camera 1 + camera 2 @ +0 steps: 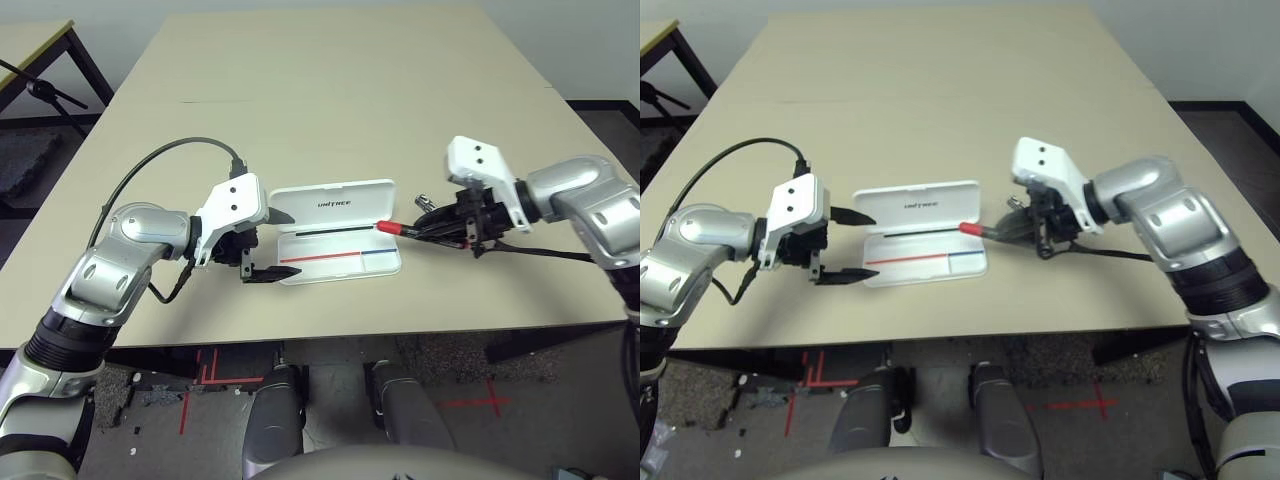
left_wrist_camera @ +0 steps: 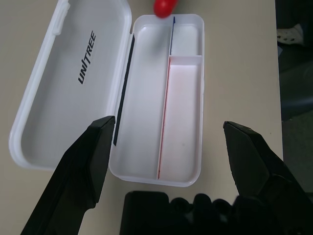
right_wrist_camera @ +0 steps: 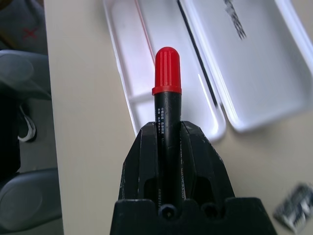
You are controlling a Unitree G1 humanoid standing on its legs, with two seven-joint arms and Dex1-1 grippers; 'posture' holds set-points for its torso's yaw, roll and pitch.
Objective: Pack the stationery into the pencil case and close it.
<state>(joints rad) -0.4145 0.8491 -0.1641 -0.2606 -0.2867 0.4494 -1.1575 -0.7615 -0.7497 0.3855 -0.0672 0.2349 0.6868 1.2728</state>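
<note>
Beige desk [image 1: 220, 315] up front, its near edge running above a grey floor with red tape marks [image 1: 235, 380] on it. Just in from that edge is the pencil case [image 2: 186, 122], lying flat with its tray toward the robot, and nothing's in the tray yet, neither the long section nor the smaller ones in front of the red-and-blue stripe.

The left gripper [image 1: 294, 245] is at the robot's left end of the case, spread wide and not holding anything. The right gripper [image 3: 168, 126] is clamped on the red marker [image 3: 167, 73] by its black barrel, red cap pointing out toward the tray's right end. It hasn't been let go, so I wouldn't count it as packed.

Past that, the little silver-and-black metal piece [image 1: 425, 203] sits on the desk just off the right side of the case, so that's another one to go. The lid [image 1: 370, 200] is folded back on the far side, UNITREE lettering up, wide open.

So, pretty early days imo: one item in hand, zero in the case, closing still to do. Way behind it all there's just more desk and a pale wall [image 1: 550, 30].
</note>
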